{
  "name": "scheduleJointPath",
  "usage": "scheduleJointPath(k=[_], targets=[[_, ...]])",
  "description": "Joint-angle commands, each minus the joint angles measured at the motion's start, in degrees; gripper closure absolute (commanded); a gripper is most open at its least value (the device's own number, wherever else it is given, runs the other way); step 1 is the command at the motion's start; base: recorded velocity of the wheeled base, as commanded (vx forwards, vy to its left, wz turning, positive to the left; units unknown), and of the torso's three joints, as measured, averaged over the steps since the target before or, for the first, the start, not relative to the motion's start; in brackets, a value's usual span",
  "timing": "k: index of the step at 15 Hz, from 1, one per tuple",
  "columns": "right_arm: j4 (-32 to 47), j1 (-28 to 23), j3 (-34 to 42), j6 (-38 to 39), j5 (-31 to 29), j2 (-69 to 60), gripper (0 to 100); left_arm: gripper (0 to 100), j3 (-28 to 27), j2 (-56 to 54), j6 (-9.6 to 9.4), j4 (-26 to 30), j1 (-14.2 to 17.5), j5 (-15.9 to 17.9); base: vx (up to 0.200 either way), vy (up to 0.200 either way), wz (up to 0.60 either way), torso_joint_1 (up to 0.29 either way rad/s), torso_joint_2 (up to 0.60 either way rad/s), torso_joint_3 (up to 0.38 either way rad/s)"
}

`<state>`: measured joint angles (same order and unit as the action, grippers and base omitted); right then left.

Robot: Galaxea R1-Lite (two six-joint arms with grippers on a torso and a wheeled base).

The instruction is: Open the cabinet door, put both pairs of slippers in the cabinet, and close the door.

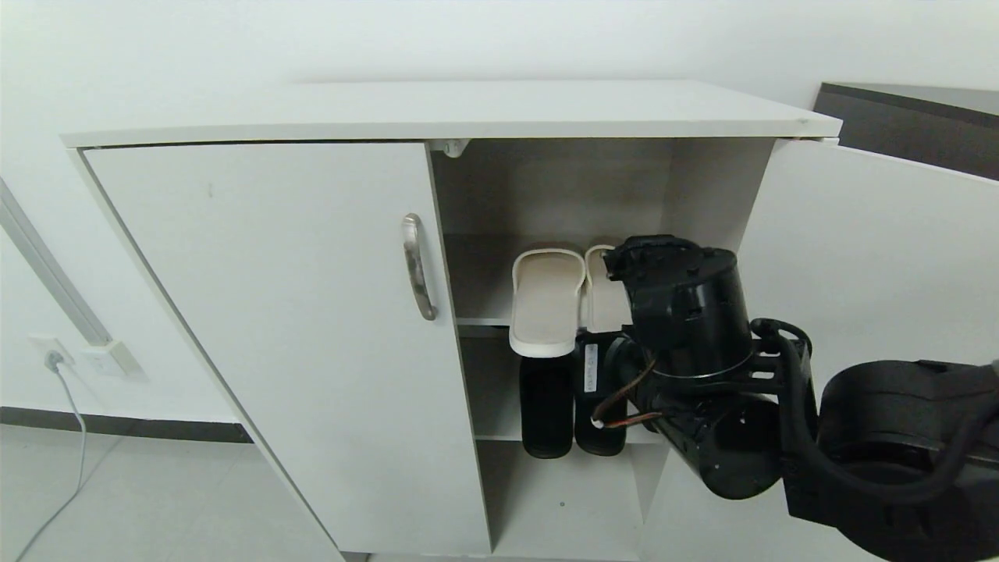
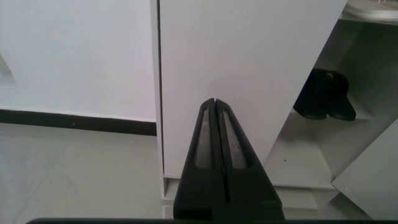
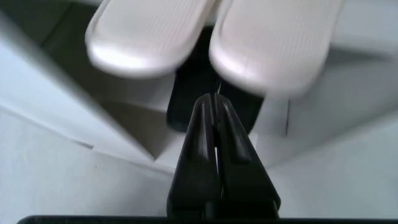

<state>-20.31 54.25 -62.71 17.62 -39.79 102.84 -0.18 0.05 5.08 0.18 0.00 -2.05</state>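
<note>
The white cabinet (image 1: pixel 468 109) has its left door (image 1: pixel 273 312) closed and its right door (image 1: pixel 866 257) swung wide open. A white pair of slippers (image 1: pixel 546 300) lies on the upper shelf, heels jutting over the shelf edge (image 3: pixel 143 34). Below it a black pair of slippers (image 1: pixel 546 406) rests on the middle shelf (image 2: pixel 323 96). My right gripper (image 3: pixel 214 102) is half open, closing and empty, just in front of and below the white heels; its arm (image 1: pixel 687 328) covers part of the opening. My left gripper (image 2: pixel 214 102) is shut and empty, low down, facing the closed left door (image 2: pixel 242 56).
A metal handle (image 1: pixel 417 267) is on the closed left door. A wall socket with a cable (image 1: pixel 51 359) hangs at the left, above grey floor (image 1: pixel 117 499). A dark desk edge (image 1: pixel 913 117) stands behind the open door.
</note>
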Motion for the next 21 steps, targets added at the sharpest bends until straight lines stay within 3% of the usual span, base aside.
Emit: scheduleJointPath(k=[1, 6, 21], targets=[[-0.2, 0.3, 2.0, -0.1, 0.7, -0.2, 100, 100, 0.0, 0.0, 0.01, 0.0, 0.0, 0.0, 0.0, 0.0, 0.0, 0.0, 0.0, 0.0], [-0.2, 0.9, 2.2, 0.0, 0.5, 0.5, 100, 100, 0.0, 0.0, 0.01, 0.0, 0.0, 0.0, 0.0, 0.0, 0.0, 0.0, 0.0, 0.0], [-0.3, 1.0, 4.0, 0.0, 0.4, 0.8, 100, 100, 0.0, 0.0, 0.01, 0.0, -0.1, 0.0, -0.2, 0.0, 0.0, 0.003, 0.0, 0.003]])
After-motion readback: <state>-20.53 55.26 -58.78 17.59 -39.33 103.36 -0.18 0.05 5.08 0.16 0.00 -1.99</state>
